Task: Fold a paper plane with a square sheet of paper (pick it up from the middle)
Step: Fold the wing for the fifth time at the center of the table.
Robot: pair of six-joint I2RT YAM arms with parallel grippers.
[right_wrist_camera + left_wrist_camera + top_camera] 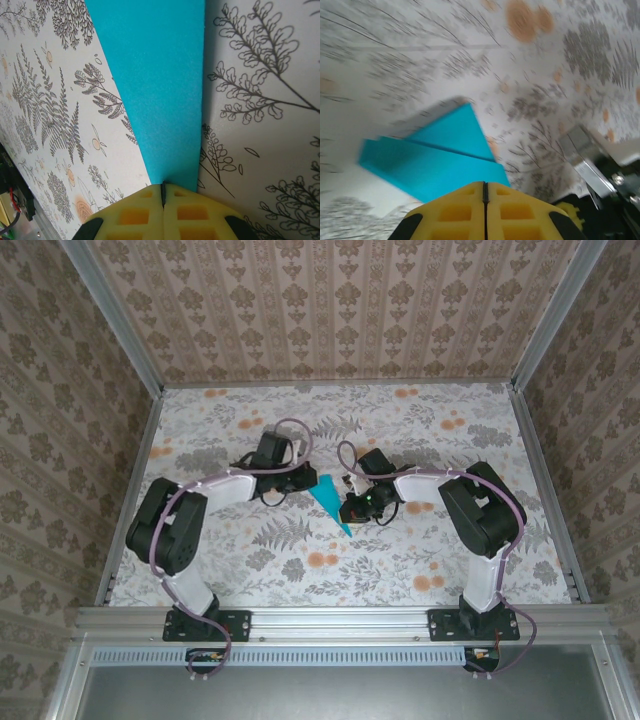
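Yellow ribbed pads of the left hand (485, 185) and right hand (163, 186) are each pressed together, only the right pair pinching one end of the narrow, creased teal-blue paper plane (329, 498) between the 2 arms. It sits mid-way across the white surface (250, 570) printed with grey ferns and orange blossoms. Beige damask wallpaper (330, 300) and aluminium posts (119, 322) enclose the space.
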